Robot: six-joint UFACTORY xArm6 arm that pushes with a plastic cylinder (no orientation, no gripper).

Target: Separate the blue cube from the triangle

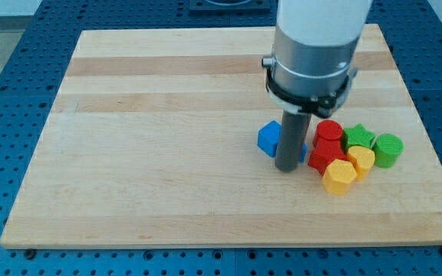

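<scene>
My tip [288, 167] stood against the small blue plastic cube [268, 138]; no hand existed to clench. Light and rigid, it likely slid easily when pushed flat-faced leftward.

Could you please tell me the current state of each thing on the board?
my tip: down on the board, beside blue cube
blue cube: partly hidden behind rod
red blocks: clustered
yellow blocks: at cluster's bottom
green blocks: at cluster's right
</scene>
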